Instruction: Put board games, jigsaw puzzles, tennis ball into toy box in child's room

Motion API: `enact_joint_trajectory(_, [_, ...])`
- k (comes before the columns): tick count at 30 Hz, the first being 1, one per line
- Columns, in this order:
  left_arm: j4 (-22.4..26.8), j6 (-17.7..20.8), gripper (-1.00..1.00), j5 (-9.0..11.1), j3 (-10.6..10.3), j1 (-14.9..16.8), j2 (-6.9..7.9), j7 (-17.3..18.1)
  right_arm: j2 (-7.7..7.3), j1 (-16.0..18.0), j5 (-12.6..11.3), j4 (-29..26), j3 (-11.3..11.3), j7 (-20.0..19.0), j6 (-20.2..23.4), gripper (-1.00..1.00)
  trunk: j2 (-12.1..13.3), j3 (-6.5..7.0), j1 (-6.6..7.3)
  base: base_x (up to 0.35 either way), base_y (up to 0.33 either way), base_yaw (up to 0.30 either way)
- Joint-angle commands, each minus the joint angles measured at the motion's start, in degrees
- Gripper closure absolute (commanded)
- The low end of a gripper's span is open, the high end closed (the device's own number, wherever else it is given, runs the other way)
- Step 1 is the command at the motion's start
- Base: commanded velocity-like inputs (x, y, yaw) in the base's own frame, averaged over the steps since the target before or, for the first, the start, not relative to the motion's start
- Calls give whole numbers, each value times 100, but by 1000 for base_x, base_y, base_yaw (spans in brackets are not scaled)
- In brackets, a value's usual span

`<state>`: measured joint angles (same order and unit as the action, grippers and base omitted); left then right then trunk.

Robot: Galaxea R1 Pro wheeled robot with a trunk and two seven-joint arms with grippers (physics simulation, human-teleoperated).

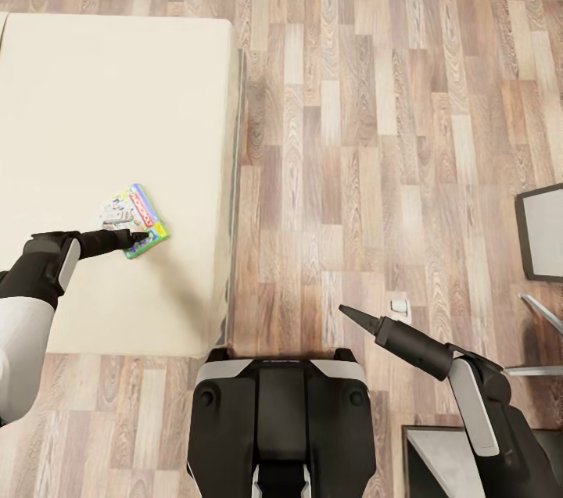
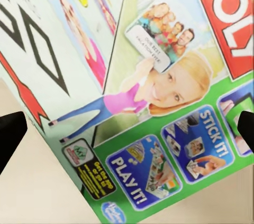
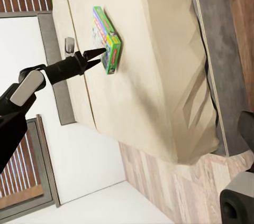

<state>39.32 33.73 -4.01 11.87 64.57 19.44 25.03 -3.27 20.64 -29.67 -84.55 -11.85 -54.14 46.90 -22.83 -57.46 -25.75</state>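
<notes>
Head view: left gripper (image 1: 141, 236), fingers spread, touches the board game (image 1: 134, 220) on the bed (image 1: 94, 91); right gripper (image 1: 348, 313) empty above the floor.

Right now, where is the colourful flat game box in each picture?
Head view: the colourful flat printed board game box lies on the beige bed, left of centre, at the left gripper.
Left wrist view: its cover is seen close up.
Right wrist view: it sits in the upper middle.
Shared landmark: the beige bed beneath it.
</notes>
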Motion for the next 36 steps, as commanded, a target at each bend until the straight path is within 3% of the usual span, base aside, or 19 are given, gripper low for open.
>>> enact_joint_trajectory(1, [6,28,-100,-41,25,3,-4,46,-3,2,-13,0,-5,-9,30,-100,-9,-6,-3,0,-23,0])
enact_joint_trajectory(25, [15,47,-100,-35,25,3,-2,78,-4,2,-13,0,-10,-9,30,-100,-9,-6,-3,0,-38,0])
enact_joint_trajectory(32, [15,89,-100,-44,25,3,-4,693,-5,2,-13,0,-11,-9,30,-100,-9,-6,-3,0,-20,0])
enact_joint_trajectory(36, [15,91,-100,-52,25,3,-2,838,-7,2,-13,0,-11,-9,30,-100,-9,-6,-3,0,-2,0])
